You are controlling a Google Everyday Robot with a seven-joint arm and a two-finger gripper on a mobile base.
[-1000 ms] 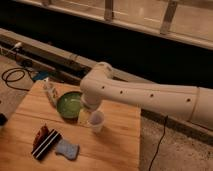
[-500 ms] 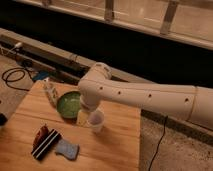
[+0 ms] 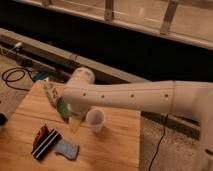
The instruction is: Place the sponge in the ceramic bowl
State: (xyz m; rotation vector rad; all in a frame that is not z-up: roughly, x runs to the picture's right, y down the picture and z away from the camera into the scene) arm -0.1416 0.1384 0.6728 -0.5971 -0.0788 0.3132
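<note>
The light-blue sponge lies flat on the wooden table near its front edge. Only a sliver of the green ceramic bowl shows at the table's middle left; my white arm covers the rest. My gripper hangs below the arm's rounded end. It is over the near edge of the bowl, just left of the white cup, and a short way behind and above the sponge.
A white cup stands upright right of the gripper. A black block with white stripes and a red side lies just left of the sponge. A small carton stands just left of the bowl. Cables lie on the floor at left.
My arm has swung left and a little toward the front, now covering most of the green bowl. The sponge, cup and block have not moved.
</note>
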